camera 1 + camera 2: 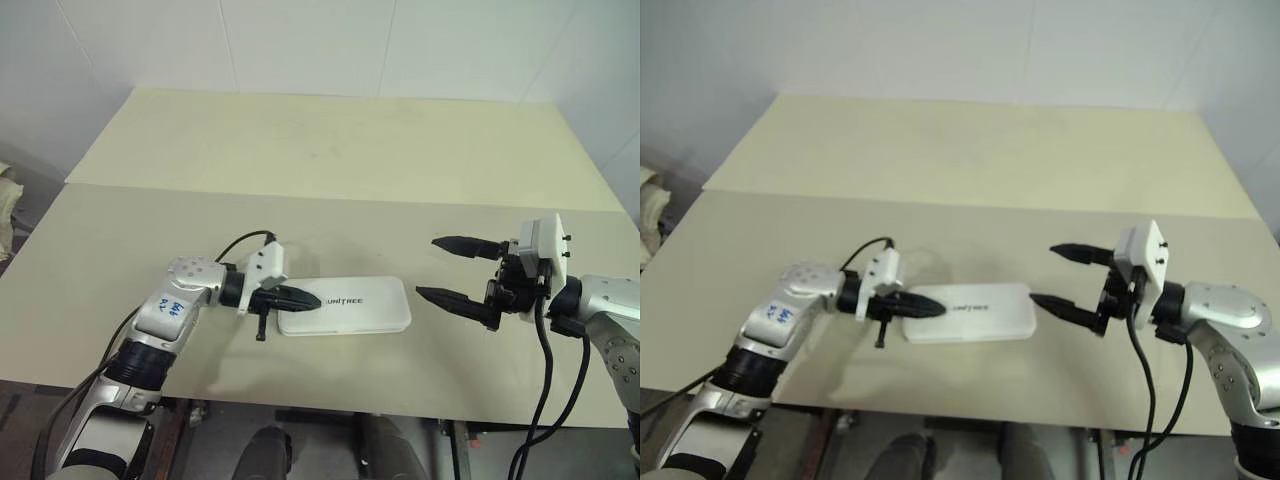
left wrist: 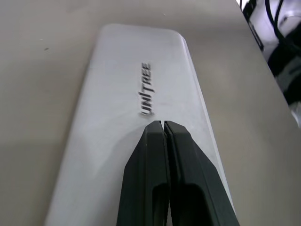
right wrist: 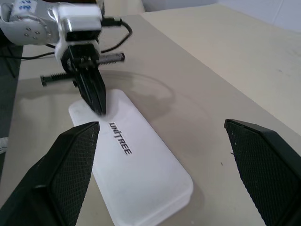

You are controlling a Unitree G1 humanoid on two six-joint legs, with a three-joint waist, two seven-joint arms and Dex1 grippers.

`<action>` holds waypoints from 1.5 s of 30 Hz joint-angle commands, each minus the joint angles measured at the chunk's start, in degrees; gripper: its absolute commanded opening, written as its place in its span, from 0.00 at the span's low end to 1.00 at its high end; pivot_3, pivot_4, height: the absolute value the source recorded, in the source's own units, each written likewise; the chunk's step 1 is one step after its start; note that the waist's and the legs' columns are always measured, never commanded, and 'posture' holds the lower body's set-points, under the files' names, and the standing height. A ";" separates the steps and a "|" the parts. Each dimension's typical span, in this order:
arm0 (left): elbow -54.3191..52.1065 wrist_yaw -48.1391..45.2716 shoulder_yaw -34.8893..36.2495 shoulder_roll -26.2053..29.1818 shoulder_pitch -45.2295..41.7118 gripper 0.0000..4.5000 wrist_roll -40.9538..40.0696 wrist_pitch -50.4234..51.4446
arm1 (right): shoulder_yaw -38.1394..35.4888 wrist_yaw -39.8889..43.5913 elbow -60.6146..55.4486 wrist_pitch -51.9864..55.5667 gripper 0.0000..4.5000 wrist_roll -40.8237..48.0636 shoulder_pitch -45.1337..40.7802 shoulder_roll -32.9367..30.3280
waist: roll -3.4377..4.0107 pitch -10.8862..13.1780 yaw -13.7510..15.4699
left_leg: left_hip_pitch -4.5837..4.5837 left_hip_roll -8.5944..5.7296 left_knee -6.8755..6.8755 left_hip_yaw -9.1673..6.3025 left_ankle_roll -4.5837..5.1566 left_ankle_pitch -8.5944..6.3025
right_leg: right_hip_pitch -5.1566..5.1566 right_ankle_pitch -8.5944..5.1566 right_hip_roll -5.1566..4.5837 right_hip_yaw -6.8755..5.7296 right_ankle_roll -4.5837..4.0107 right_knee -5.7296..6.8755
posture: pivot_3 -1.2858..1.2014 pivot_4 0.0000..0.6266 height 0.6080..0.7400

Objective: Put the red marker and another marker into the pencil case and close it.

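We see the left gripper with its two black fingers pressed together, nothing between them, their tips over the near end of the pencil case; whether the tips rest on the lid or stand just above it we cannot tell. The case is a white, hard, rectangular box with rounded corners, its lid down and flat, with dark "UNITREE" lettering just ahead of the fingertips in the left wrist view. Its long axis runs straight on from the left gripper toward the right gripper. What the case contains we cannot tell, since the lid hides the inside.

The right gripper stands beyond the far end of the case, apart from it, fingers spread wide and holding nothing; the far end of the case lies ahead of the gap between them in the right wrist view.

Outward from both tools, the case lies on a beige table, near its front edge. A broad stretch of bare surface opens behind the case, crossed by a seam, and more to each side of the grippers.
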 commanded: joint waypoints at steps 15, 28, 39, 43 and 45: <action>-3.66 -1.41 19.59 9.12 9.37 0.82 -10.62 -4.78 | -4.65 3.17 8.32 -9.83 1.00 -6.82 1.84 -1.78 | 0.00 0.00 0.38 | -0.03 0.00 -0.06 -0.01 -0.03 -0.02 | 0.00 -0.01 -0.04 -0.04 -0.02 -0.15 | 0.52 0.24 1.00; -2.84 4.28 20.10 7.63 8.67 0.99 -9.40 -8.27 | -13.47 -3.37 -0.16 -9.86 1.00 -6.54 15.86 1.54 | 0.01 0.01 0.19 | 0.01 0.01 -0.09 0.03 -0.03 -0.02 | 0.02 -0.01 -0.02 0.00 -0.02 -0.12 | 0.52 0.24 1.00; -5.03 9.61 15.08 5.61 6.52 0.99 -7.43 -6.48 | -20.49 -3.63 5.28 -15.21 1.00 -9.22 21.18 1.56 | 0.00 0.00 0.39 | -0.01 -0.03 -0.07 0.03 -0.02 -0.03 | 0.07 0.02 -0.04 0.00 0.03 -0.21 | 0.52 0.24 1.00; -3.83 7.95 13.72 6.46 5.64 0.99 -7.84 -5.73 | -20.82 -2.99 6.49 -17.13 1.00 -10.42 22.55 1.44 | 0.01 0.00 0.31 | 0.00 -0.02 -0.08 0.04 -0.02 -0.03 | 0.06 0.02 -0.01 0.01 0.03 -0.19 | 0.52 0.24 1.00; -3.73 7.77 13.64 6.87 5.62 0.99 -7.90 -5.14 | -20.36 -2.83 5.94 -17.17 1.00 -10.34 23.42 1.80 | 0.01 0.00 0.04 | 0.03 0.00 -0.08 0.06 -0.02 -0.03 | 0.06 0.00 0.02 0.02 0.01 -0.14 | 0.52 0.24 1.00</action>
